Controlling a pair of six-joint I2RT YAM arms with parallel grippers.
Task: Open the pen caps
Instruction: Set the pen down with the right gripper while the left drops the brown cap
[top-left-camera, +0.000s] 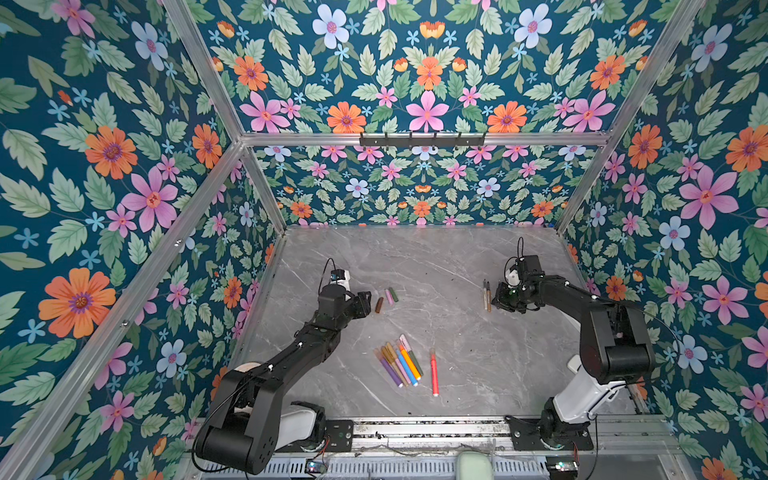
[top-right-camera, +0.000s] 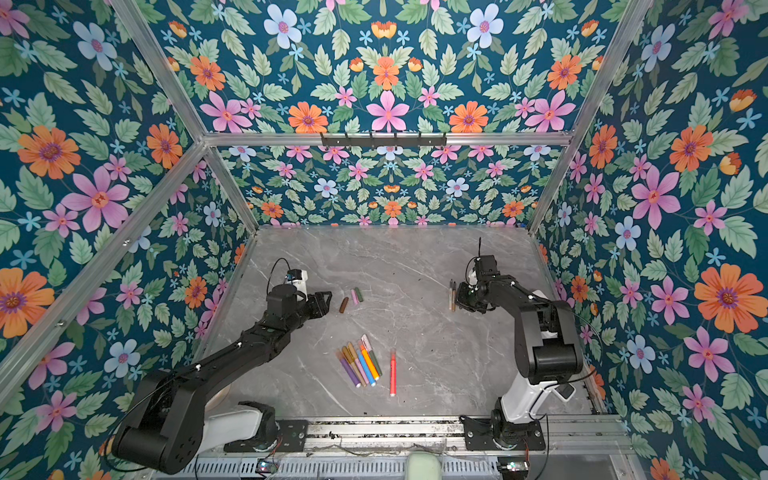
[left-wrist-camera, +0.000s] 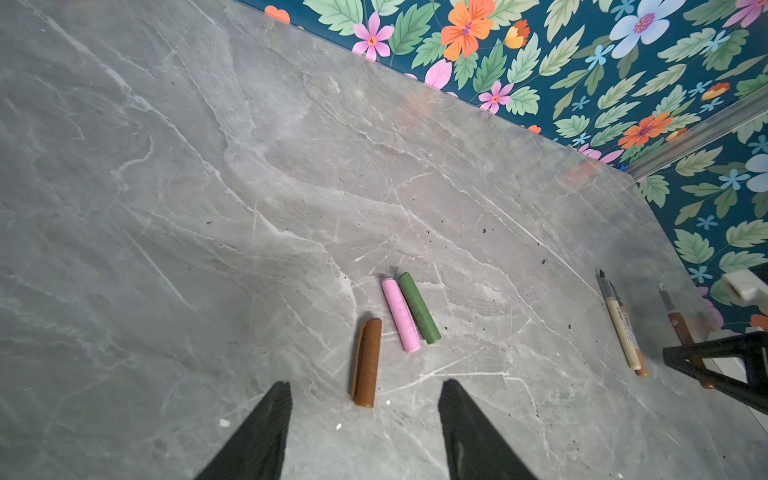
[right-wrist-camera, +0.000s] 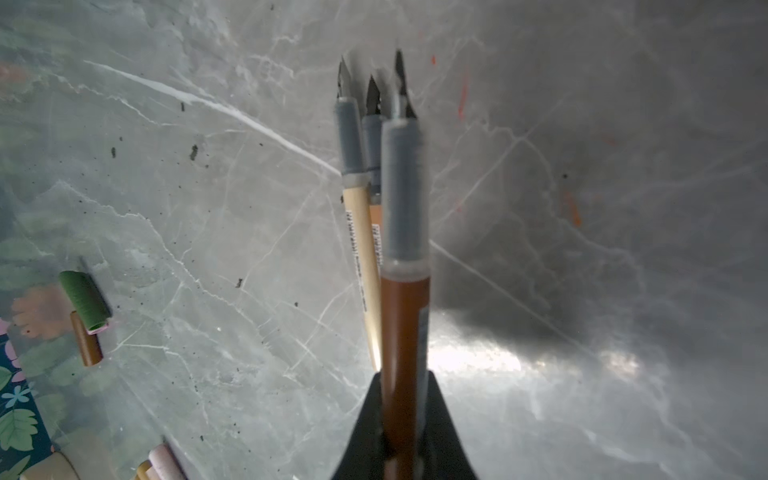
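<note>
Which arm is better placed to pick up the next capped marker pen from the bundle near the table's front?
Left, I'd say. The left gripper is open and empty beside the loose brown plastic cap, while the right gripper is shut on an uncapped brown marker pen.

Black jointed arms (top-left-camera: 307, 338) on white bases (top-left-camera: 582, 397).
</note>
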